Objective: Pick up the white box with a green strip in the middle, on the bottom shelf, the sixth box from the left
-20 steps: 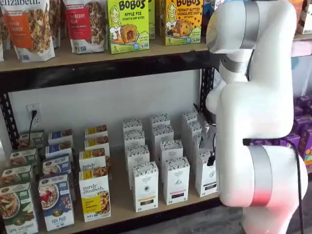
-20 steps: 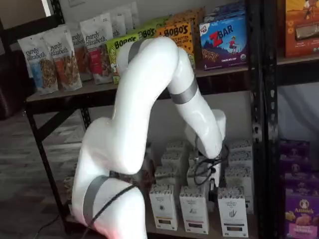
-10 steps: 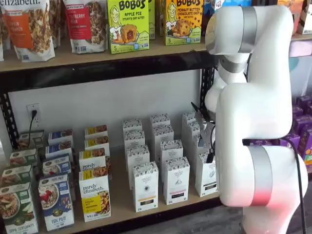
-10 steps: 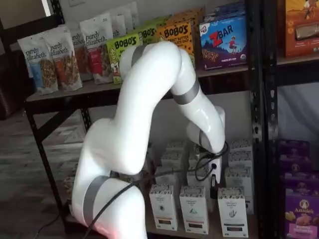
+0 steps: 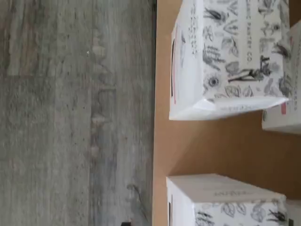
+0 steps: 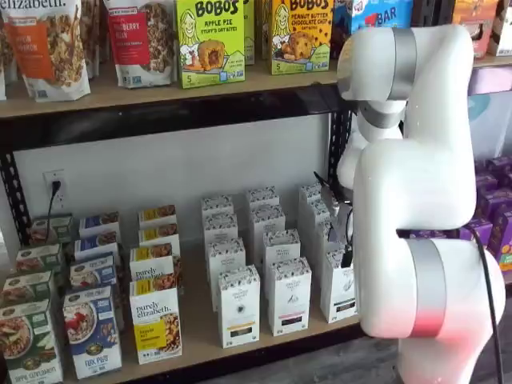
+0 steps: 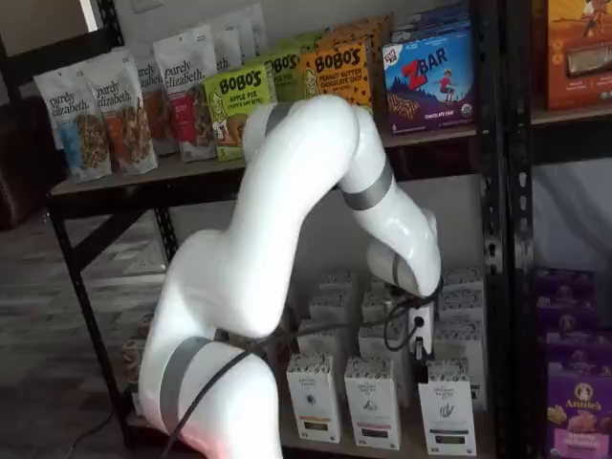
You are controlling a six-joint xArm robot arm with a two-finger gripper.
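The white box [image 6: 338, 292] stands at the front of the right-hand column of white cartons on the bottom shelf [image 6: 200, 328], partly behind my arm. It also shows in a shelf view [image 7: 447, 406]. My gripper [image 7: 418, 349] hangs just above the front row, between that box and the white carton [image 7: 373, 402] to its left. In a shelf view only a black finger [image 6: 346, 258] shows over the box, with no gap visible. The wrist view shows two patterned white carton tops [image 5: 225, 56] [image 5: 221, 200] on the tan board [image 5: 211, 146].
More white cartons [image 6: 238, 304] fill two columns further left, then yellow-labelled boxes [image 6: 156, 320]. Bobo's boxes [image 6: 210, 40] stand on the shelf above. A black upright [image 7: 492, 239] and purple boxes [image 7: 574, 402] are to the right. Grey floor [image 5: 70, 117] lies in front.
My arm has swung a little to the right, and the gripper has shifted right and slightly down over the right-hand column of white cartons. The boxes have not moved.
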